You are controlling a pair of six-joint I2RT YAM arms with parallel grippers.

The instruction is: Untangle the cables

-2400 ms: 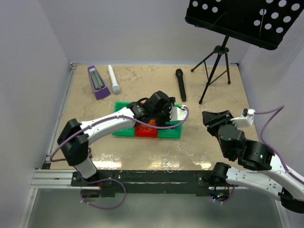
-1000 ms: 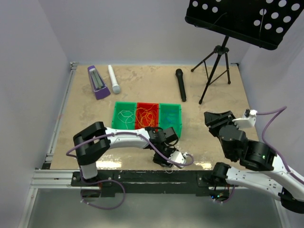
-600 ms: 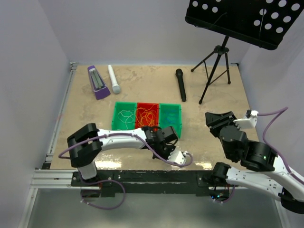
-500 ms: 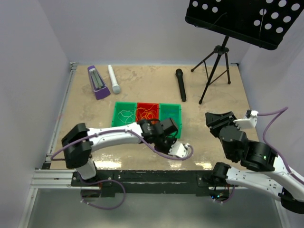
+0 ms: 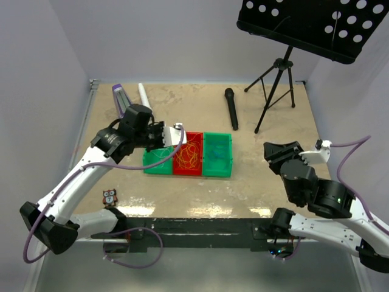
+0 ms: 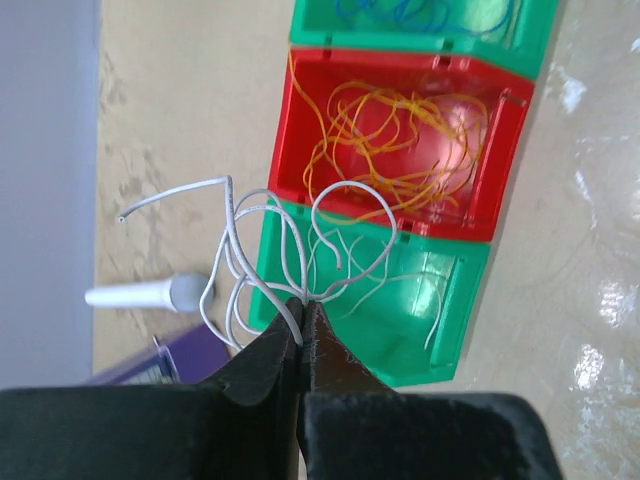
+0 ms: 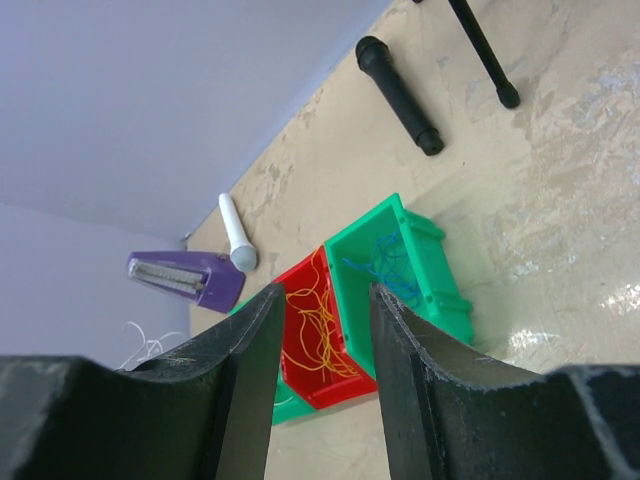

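Tabletop (image 5: 182, 109) of mottled beige fills the scene, walled in by pale panels. At its far right stands a black music stand (image 5: 276, 79) on a tripod.

Left arm (image 5: 79, 182) reaches from the near left corner up over the table. Its left gripper (image 6: 303, 318) is raised above the left end of the bin row. Right arm (image 5: 316, 194) sits folded at the near right, well apart from the bins. The right gripper (image 7: 322, 295) has its jaws apart with nothing between them.

Three small bins sit side by side in the middle of the table: a green bin (image 5: 151, 164) on the left, a red bin (image 5: 185, 171) in the middle and a second green bin (image 5: 217, 171) on the right.

Behind them lie a black microphone (image 5: 231, 108) and a white microphone (image 5: 146, 100). A purple metronome (image 5: 120, 97) is partly hidden by the left arm. A small owl-faced item (image 5: 109, 196) lies near the front left edge.

The left gripper's jaws are pressed together on the white cables (image 6: 300, 250). Those thin loops fan out from the fingertips over the left green bin's edge and the bare table beside it. One loose end points away toward the white microphone. A few white strands (image 6: 430, 300) lie inside that bin. The orange-yellow cables (image 6: 400, 130) lie heaped in the red bin, and the blue cables (image 6: 400, 12) lie in the right green bin.
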